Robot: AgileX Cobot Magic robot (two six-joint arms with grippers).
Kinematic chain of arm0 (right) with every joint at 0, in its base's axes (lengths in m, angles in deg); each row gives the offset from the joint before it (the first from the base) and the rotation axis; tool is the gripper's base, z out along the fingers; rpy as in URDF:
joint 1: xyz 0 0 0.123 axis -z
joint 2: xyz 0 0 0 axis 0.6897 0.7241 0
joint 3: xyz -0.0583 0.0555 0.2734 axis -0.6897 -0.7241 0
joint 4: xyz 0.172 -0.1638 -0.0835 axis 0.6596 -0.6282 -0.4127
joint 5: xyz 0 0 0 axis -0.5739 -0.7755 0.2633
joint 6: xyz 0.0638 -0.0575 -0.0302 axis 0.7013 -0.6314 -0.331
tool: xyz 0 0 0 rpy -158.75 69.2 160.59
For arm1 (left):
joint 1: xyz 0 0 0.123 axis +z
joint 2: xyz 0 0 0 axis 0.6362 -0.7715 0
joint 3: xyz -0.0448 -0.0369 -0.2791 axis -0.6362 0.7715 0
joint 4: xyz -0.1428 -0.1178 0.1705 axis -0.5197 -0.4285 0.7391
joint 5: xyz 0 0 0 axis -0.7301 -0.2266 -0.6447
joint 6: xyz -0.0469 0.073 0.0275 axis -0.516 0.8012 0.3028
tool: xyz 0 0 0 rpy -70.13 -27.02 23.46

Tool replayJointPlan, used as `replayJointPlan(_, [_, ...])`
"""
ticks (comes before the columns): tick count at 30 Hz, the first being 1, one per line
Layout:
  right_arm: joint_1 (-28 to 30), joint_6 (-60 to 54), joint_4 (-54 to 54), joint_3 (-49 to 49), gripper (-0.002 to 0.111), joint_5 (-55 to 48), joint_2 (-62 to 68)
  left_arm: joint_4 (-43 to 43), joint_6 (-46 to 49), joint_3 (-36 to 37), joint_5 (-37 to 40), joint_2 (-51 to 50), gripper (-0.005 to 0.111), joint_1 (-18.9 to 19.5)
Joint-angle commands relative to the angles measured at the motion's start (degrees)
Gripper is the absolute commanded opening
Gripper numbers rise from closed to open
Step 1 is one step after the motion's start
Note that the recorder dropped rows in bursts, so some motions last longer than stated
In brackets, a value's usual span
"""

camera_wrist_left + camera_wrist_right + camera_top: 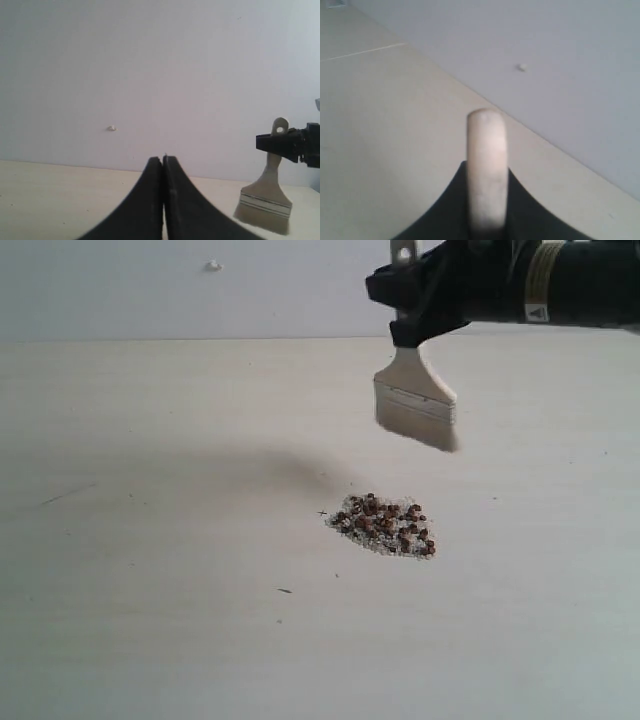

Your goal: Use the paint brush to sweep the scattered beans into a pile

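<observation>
On the pale table (150,630) one pile (385,530) is seen, a little right of the middle in the exterior view. It is made of the beans (368,507), dozens of small red-brown grains that cannot be counted exactly, mixed with whitish crumbs. A very few dark specks are seen apart from it, to its left. Behind and above the pile one paint brush (417,405) is held in the air, clear of the table and of the grains. Its long axis is set almost upright, slightly tilted: the bristles are pointed down and the handle end with its hole is pointed up. The handle is clamped by the right gripper (412,328), whose jaws are closed on it. The left gripper (163,165) is shown only in its own wrist view; its two black fingers (142,210) are pressed together and nothing is held between them. Farthest, one plain wall (120,290) is seen, with one small pale mark (213,265) on it.
</observation>
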State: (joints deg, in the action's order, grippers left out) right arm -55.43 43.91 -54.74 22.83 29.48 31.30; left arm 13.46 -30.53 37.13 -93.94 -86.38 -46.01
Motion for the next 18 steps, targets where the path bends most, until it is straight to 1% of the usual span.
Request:
replayJointPlan(1, [1.32, 29.11, -21.83, 2.13, 0.000, -14.98, -4.78, 0.23, -0.17, 0.29, 0.11, 0.35, 0.000, 0.05])
replayJointPlan(2, [2.12, 37.30, -28.41, 2.85, 0.000, -13.45, -5.06, 0.23, -0.17, 0.29, 0.11, 0.35, 0.000, 0.05])
replayJointPlan(3, [3.96, 43.52, -28.41, 3.67, 0.000, -10.29, -5.06, 0.23, -0.17, 0.29, 0.11, 0.35, 0.000, 0.05])
replayJointPlan(5, [6.92, 46.23, -28.41, 4.68, 0.000, -4.55, -5.06, 0.23, -0.17, 0.29, 0.11, 0.35, 0.000, 0.05])
replayJointPlan(8, [10.19, 50.64, -28.41, 5.18, 0.000, -3.16, -5.06, 0.23, -0.17, 0.29, 0.11, 0.35, 0.000, 0.05])
replayJointPlan(11, [12.72, 51.54, -28.41, 5.18, 0.000, -2.82, -4.96, 0.23, -0.17, 0.29, 0.11, 0.35, 0.000, 0.05])
replayJointPlan(14, [14.23, 47.34, -28.41, 5.18, 0.000, -3.64, -5.08, 0.23, -0.17, 0.29, 0.11, 0.35, 0.000, 0.05])
replayJointPlan(18, [14.50, 45.40, -28.41, 5.07, 0.000, -9.98, -5.21, 0.23, -0.17, 0.29, 0.11, 0.35, 0.000, 0.05])
